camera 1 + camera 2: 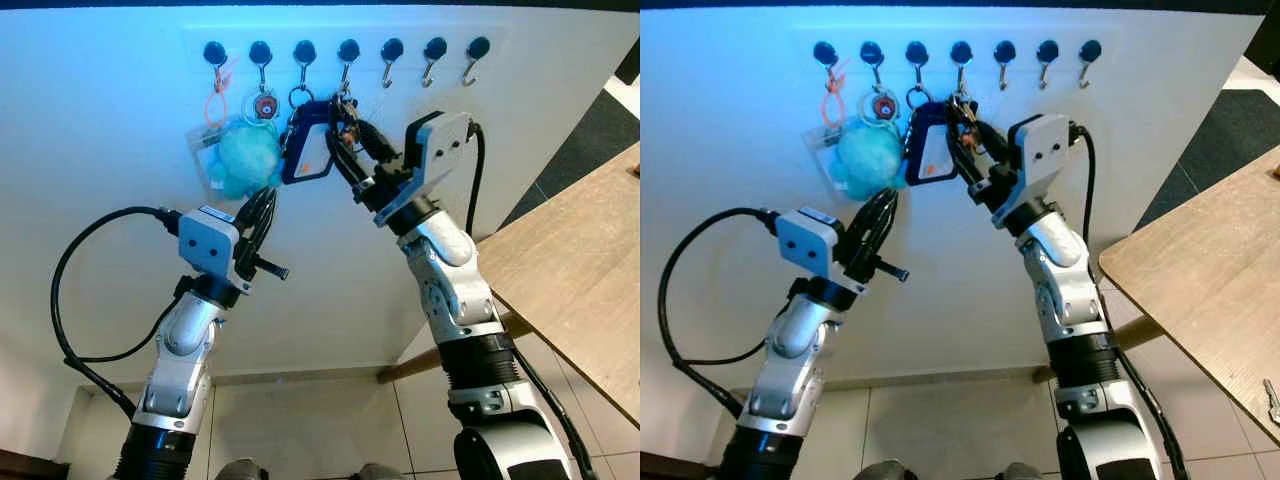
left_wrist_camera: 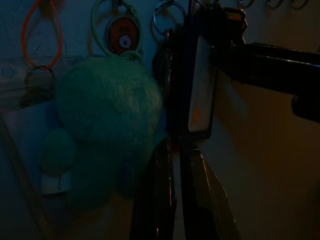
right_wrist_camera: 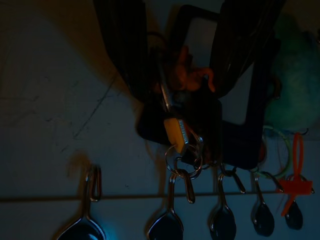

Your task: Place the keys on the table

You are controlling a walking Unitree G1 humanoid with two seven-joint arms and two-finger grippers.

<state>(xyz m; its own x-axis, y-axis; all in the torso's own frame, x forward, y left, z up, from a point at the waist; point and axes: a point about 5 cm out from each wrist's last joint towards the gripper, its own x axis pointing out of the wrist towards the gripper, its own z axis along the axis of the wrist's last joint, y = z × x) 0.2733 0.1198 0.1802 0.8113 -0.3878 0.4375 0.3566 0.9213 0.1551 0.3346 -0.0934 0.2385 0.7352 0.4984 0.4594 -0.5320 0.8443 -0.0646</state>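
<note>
While the bunch of metal keys with small orange and yellow tags (image 3: 181,131) hung from the fourth of seven black wall hooks (image 1: 348,50), I had the right end effector (image 1: 345,135) reached up around it, fingers parted either side, the bunch hanging vertically between them. The left end effector (image 1: 262,205), fingers near together and empty, sat lower, beneath a teal plush charm (image 1: 247,160). One pale wooden surface (image 1: 580,270) lay to the right.
</note>
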